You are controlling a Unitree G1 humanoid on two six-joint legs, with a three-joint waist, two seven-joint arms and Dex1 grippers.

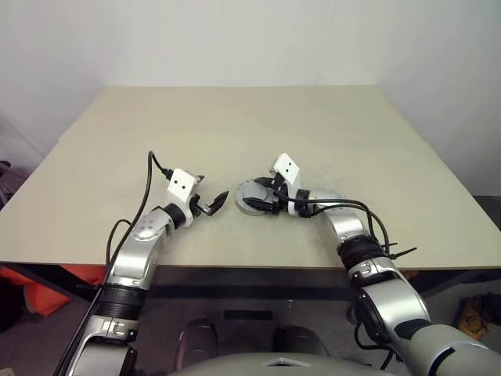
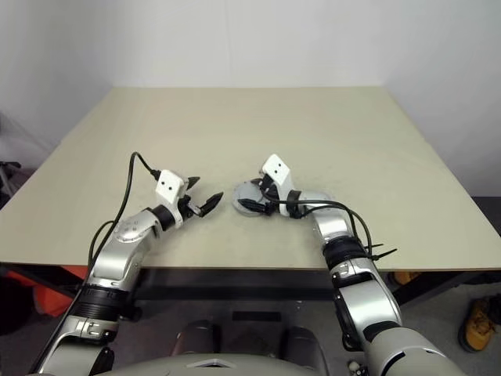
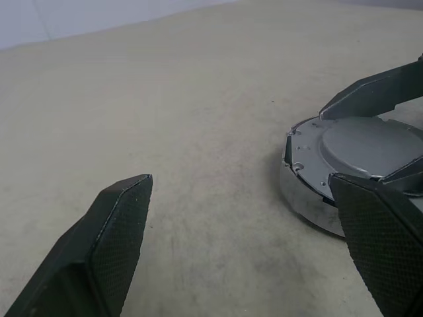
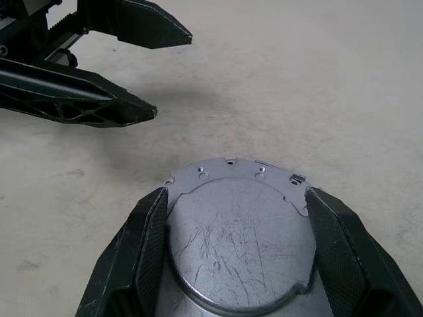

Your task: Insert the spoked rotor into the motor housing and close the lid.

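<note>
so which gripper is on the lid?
The right gripper: its fingers flank the lid atop the motor housing. The left gripper hangs open beside it.

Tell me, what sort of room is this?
Probably a robot test lab or workshop: one plain beige table against bare white walls, carrying just a metal motor housing under a lid.
</note>
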